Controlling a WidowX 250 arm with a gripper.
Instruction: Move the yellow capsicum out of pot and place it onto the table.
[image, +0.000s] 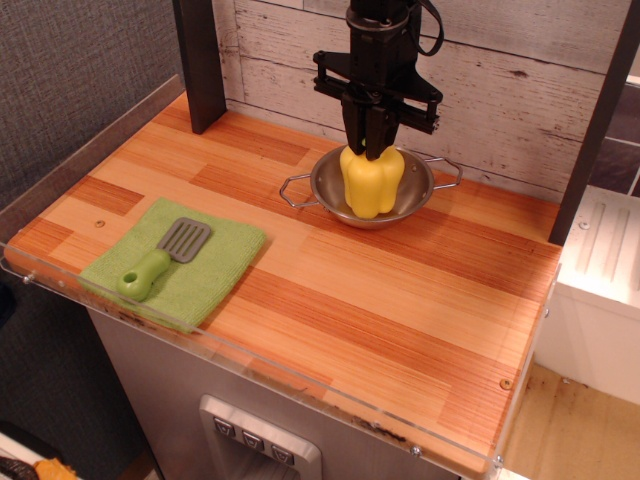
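The yellow capsicum (372, 182) stands upright in the steel pot (420, 195) at the back middle of the wooden table (400, 290). My black gripper (371, 145) hangs straight down over it. Its two fingers are drawn close together on the capsicum's stem at the top. The stem itself is mostly hidden between the fingers. The capsicum's bottom still rests inside the pot.
A green cloth (215, 262) lies at the front left with a green-handled grey spatula (160, 260) on it. A dark post (200, 60) stands at the back left, another at the right (595, 130). Clear acrylic (300, 375) edges the table. A white plank wall is behind.
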